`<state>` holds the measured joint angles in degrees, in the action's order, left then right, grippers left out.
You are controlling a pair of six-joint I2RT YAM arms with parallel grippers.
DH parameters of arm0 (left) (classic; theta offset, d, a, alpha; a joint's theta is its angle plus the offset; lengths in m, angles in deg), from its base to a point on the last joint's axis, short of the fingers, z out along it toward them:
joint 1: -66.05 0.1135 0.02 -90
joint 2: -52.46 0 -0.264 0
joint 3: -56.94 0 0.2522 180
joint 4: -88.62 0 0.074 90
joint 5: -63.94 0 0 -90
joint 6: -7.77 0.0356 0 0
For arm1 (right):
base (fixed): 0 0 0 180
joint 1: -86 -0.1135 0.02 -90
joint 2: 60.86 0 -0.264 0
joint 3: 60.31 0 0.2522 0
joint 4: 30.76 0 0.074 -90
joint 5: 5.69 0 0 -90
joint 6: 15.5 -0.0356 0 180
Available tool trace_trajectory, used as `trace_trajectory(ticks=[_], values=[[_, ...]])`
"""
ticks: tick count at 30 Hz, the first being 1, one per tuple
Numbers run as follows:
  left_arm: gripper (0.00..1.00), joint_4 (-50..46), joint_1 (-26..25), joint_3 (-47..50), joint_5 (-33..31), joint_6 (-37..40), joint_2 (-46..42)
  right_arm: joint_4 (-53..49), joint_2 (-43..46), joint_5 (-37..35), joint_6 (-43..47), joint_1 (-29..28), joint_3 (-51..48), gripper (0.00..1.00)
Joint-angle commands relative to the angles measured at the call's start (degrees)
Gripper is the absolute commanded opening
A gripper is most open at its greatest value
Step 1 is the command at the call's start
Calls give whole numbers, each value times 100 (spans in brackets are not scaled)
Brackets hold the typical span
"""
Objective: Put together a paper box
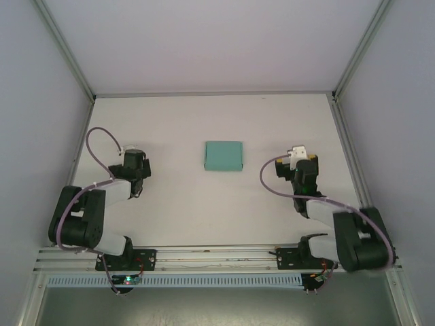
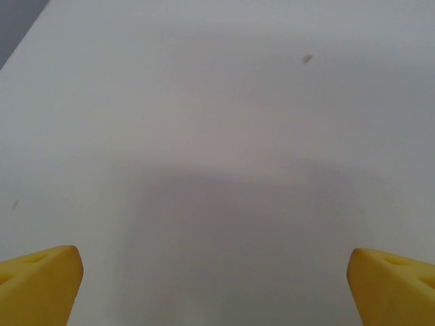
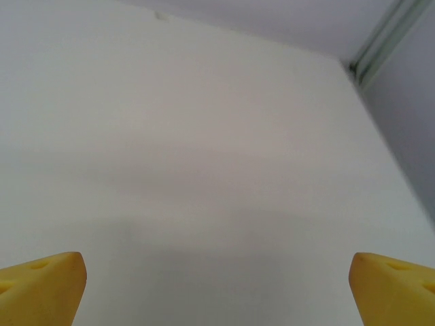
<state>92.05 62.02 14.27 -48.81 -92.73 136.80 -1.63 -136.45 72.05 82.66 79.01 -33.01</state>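
The paper box (image 1: 223, 156) is a small teal-green rectangular box lying flat on the white table (image 1: 204, 204), midway between the two arms. My left gripper (image 1: 131, 156) hovers well to the box's left, apart from it. In the left wrist view its yellow fingertips (image 2: 41, 282) stand wide apart, so the left gripper (image 2: 216, 275) is open with bare table between the jaws. My right gripper (image 1: 300, 156) sits to the box's right, also apart from it. The right gripper (image 3: 217, 275) is open too, its yellow fingertips (image 3: 44, 285) at the frame's lower corners with nothing between them.
White walls with aluminium corner posts (image 1: 348, 64) enclose the table on three sides. An aluminium rail (image 1: 217, 257) at the near edge carries both arm bases. Cables loop off each arm (image 1: 95, 136).
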Motion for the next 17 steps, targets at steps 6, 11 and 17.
trace_trajectory(ticks=[6,11,17], values=[[100,2273,133,201,650,619,226,1344,-1039,651,-930,550,612,98],[100,2438,134,236,634,649,266,1417,-1065,666,-904,540,585,98],[100,2421,144,238,640,645,251,1423,-1077,690,-922,551,586,98]])
